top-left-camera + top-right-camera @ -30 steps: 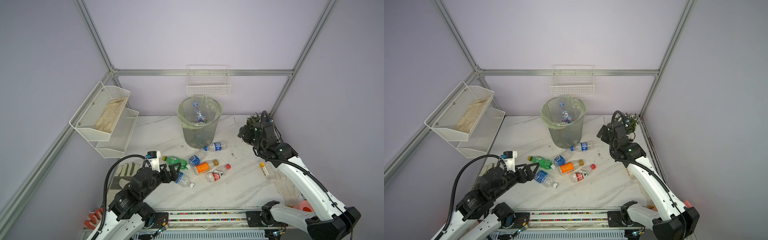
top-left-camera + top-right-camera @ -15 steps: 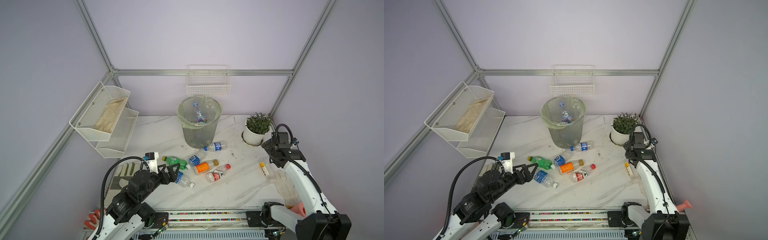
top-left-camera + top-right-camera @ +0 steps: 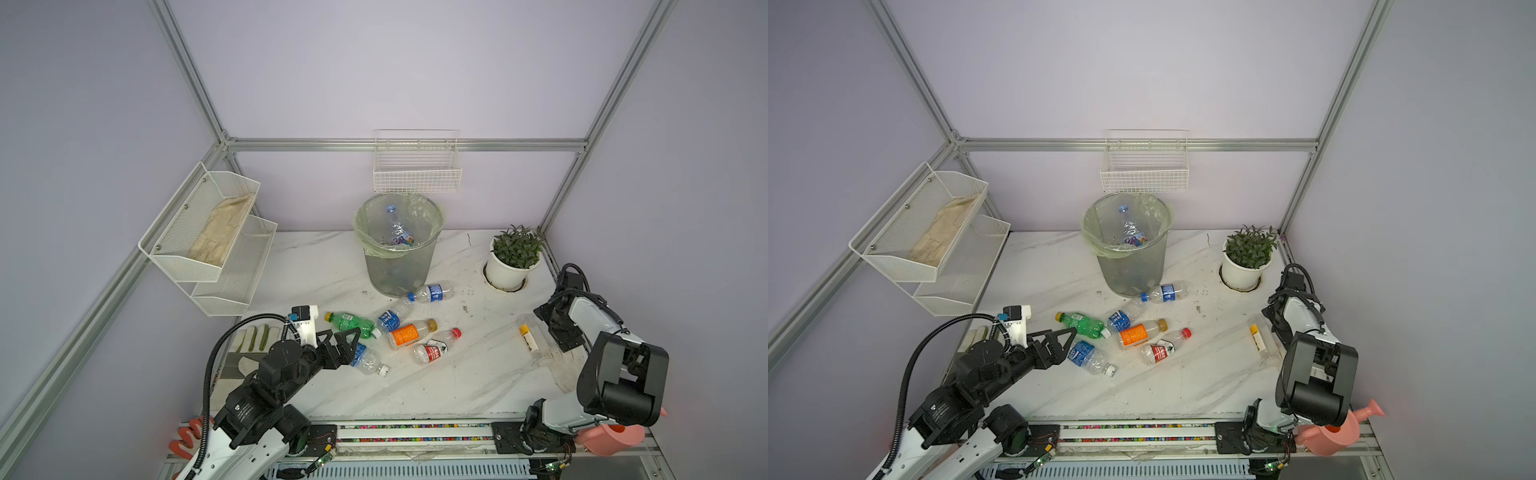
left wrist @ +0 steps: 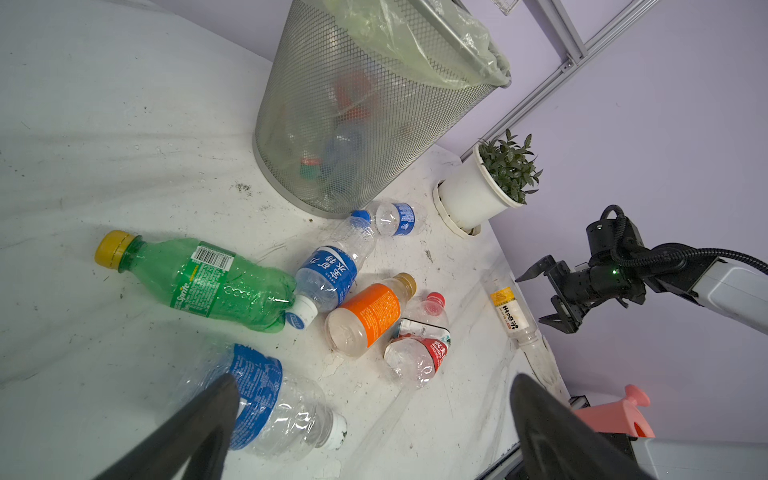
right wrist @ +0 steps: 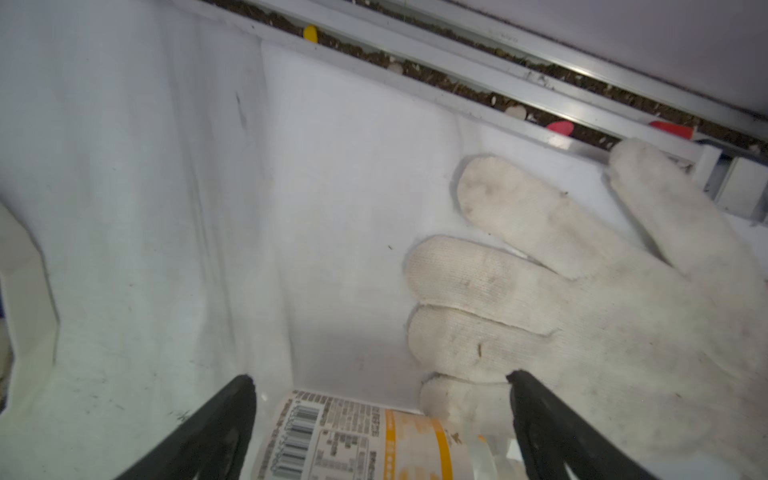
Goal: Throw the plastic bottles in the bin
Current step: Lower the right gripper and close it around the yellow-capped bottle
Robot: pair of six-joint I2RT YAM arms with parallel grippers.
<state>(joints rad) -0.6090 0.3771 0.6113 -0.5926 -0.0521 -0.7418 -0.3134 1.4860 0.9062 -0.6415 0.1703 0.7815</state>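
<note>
Nearest the base, the left gripper (image 3: 341,343) is seen with its jaws spread as wide as they go and nothing between them. It is poised well above the crushed blue-labelled bottle (image 3: 366,360), which lies on its side on the table (image 3: 436,386). No finger touches the bottle yet. A pick-up is judged to be the step in hand. For the next move the jaws would need to be lowered astride the bottle's body and closed gently, so that the thin plastic is not squeezed out sideways. At the same depth on the other side, the right gripper (image 5: 379,376) is likewise held fully apart and empty above a yellow-labelled bottle (image 5: 353,436), with a white glove (image 5: 582,311) just beside it. A little further off, a green bottle (image 3: 348,323), a small blue-labelled bottle (image 3: 390,319), an orange-labelled bottle (image 3: 409,333) and a red-labelled bottle (image 3: 434,351) are clustered close together. Beyond them a blue-capped bottle (image 3: 432,293) lies against the foot of the bin (image 3: 399,270), which stands upright near the back wall. Some bottles are already inside the bin, so the task is judged partly done, with seven bottles left on the table.
</note>
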